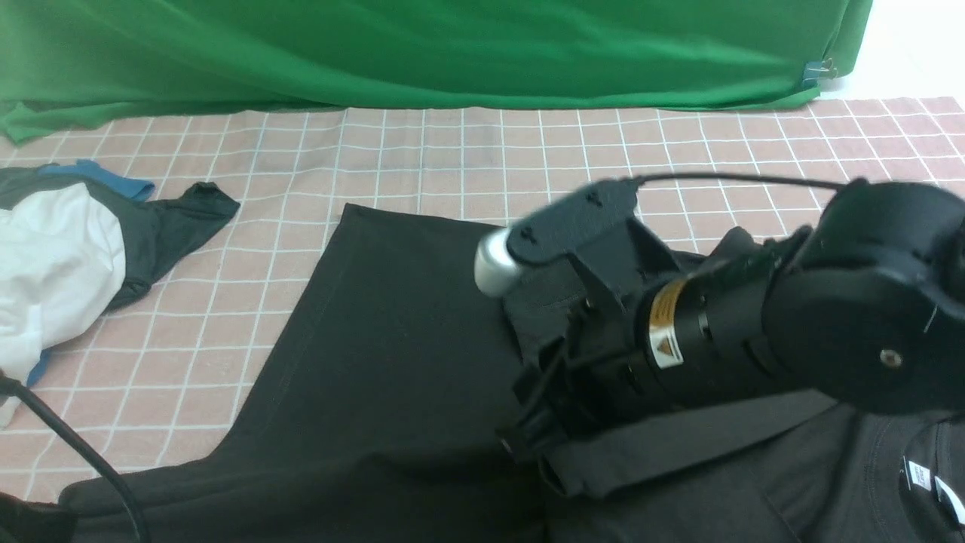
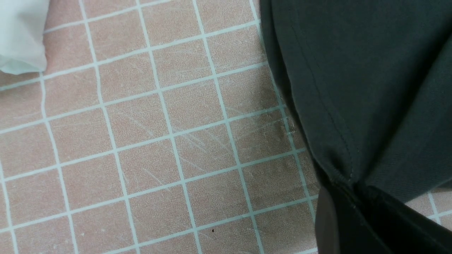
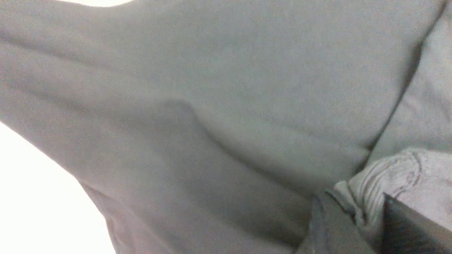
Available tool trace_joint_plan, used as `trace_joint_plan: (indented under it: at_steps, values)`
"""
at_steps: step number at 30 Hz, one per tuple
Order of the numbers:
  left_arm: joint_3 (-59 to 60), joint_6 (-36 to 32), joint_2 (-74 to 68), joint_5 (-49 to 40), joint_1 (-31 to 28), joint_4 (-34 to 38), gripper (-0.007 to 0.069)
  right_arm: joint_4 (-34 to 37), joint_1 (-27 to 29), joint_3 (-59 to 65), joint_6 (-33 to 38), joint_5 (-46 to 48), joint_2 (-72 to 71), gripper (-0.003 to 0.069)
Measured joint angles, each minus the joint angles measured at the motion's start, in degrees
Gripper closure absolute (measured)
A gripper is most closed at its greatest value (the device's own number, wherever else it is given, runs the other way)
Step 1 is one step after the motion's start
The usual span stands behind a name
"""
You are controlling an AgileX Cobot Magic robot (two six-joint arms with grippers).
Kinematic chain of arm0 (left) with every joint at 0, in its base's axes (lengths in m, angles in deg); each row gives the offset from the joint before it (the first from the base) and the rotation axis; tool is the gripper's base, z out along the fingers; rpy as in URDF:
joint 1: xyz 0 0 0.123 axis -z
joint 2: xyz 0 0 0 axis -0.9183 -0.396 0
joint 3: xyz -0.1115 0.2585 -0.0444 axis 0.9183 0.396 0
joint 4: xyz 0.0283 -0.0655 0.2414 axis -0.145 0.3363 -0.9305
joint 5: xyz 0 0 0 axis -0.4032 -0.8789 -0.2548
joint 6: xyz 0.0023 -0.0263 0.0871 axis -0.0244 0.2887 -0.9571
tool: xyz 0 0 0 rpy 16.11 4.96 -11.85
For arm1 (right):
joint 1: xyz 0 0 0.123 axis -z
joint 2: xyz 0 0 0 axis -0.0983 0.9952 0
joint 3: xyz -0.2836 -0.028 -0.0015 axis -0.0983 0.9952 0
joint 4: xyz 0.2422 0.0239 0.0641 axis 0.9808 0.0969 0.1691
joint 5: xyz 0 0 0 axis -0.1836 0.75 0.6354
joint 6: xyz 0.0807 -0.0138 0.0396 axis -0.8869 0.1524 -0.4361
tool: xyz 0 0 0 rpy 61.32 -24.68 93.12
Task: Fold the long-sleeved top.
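The long-sleeved top [image 1: 377, 339] is a big black garment spread over the near half of the table. In the left wrist view its stitched hem [image 2: 353, 88] runs down into my left gripper [image 2: 348, 187], which is shut on the bunched edge. My right gripper [image 1: 528, 434] is raised above the middle of the top, holding up the end of a sleeve. In the right wrist view the top [image 3: 212, 106] fills the picture. There my right gripper [image 3: 367, 211] is pinched on the ribbed cuff [image 3: 399, 173].
A white garment [image 1: 53, 271] and a smaller dark cloth with blue trim [image 1: 173, 219] lie at the left. A pink checked tablecloth [image 1: 188, 339] covers the table, with a green backdrop [image 1: 422, 45] behind. A black cable [image 1: 83, 452] crosses the near left corner.
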Motion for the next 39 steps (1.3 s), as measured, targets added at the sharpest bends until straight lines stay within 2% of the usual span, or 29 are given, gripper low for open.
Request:
trace_joint_plan:
  at_steps: [11, 19, 30, 33, 34, 37, 39]
  values:
    - [0.00, 0.00, 0.00, 0.00, 0.00, 0.00, 0.0589, 1.33, -0.04, -2.60, -0.03, -0.85, 0.40, 0.0517]
    - [0.00, -0.01, 0.00, 0.04, 0.00, 0.12, 0.0589, 8.29, -0.04, -3.39, 4.74, -1.05, 0.40, 0.0517]
    - [0.00, -0.01, 0.00, 0.04, 0.00, 0.36, 0.0589, 9.06, -0.04, -3.56, 5.16, -4.01, 3.88, 0.0515]
    - [0.00, -0.01, 0.00, -0.25, 0.00, -0.11, 0.0589, 9.00, -0.04, -3.56, 5.16, -5.53, 4.91, 0.0432]
    - [0.00, -0.01, 0.00, -0.38, 0.00, -0.41, 0.0589, 9.00, -0.04, -3.56, 5.16, -6.09, 4.91, 0.0386]
    - [0.00, -0.01, 0.00, -1.19, 0.00, -1.35, 0.0589, 8.77, -0.04, -3.62, 5.70, -6.50, 4.12, 0.0187]
    - [0.00, -0.01, 0.00, -1.50, 0.00, -1.42, 0.0589, 8.51, -0.04, -3.62, 6.30, -5.93, 3.44, 0.0143]
